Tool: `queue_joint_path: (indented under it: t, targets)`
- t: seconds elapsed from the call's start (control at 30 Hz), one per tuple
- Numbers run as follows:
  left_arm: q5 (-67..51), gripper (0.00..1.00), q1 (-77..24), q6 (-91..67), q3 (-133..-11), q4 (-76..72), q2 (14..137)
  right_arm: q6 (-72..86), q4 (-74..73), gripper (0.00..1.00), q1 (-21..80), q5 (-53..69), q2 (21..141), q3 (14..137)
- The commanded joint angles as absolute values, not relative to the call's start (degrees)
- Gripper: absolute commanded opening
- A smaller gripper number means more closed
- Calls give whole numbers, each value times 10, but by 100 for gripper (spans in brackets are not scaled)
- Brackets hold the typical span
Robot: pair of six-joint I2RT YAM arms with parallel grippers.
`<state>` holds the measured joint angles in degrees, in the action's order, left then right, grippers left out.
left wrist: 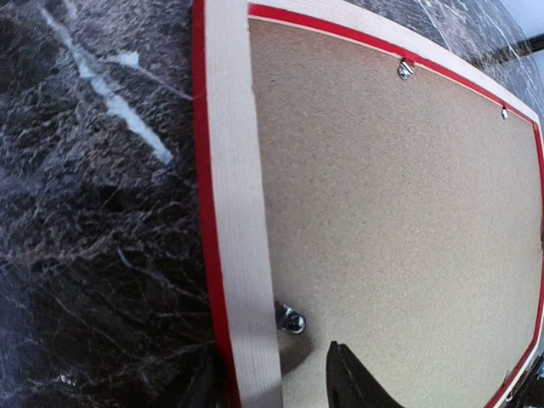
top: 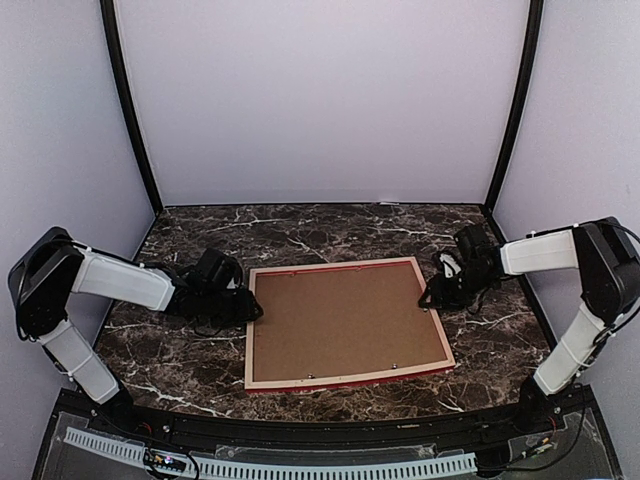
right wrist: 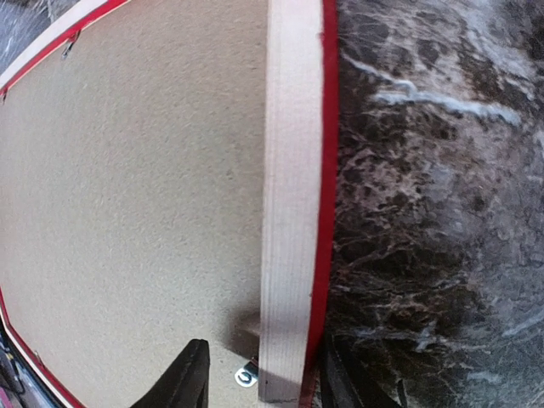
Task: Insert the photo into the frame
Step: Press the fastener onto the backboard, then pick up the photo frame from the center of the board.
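Note:
The frame lies face down on the marble table, its pale wood back up and a red edge showing. A plain brown backing board fills it. The photo is hidden. My left gripper is open at the frame's left rail; one finger is outside the rail and the other finger is over the board. My right gripper is open at the right rail, which it straddles the same way, with the outer finger against the red edge.
Small metal retaining tabs sit at the board's edge, one by the left gripper and one by the right gripper. Dark marble table surrounds the frame. White booth walls close in the sides and back.

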<state>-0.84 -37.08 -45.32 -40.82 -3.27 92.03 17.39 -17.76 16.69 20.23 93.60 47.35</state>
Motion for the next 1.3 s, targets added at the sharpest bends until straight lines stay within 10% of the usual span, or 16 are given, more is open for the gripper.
queue_joint_path:
  t: [0.0,0.47,1.27]
  targets:
    - [-6,49,-374,-451,-396,18,913,184,-195,50,164,193,913,460]
    - [42,77,-374,-397,-435,65,876,245,-173,56,177,171,810,340]
    - [72,96,-565,-114,-542,34,864,260,-144,10,264,29,879,397]
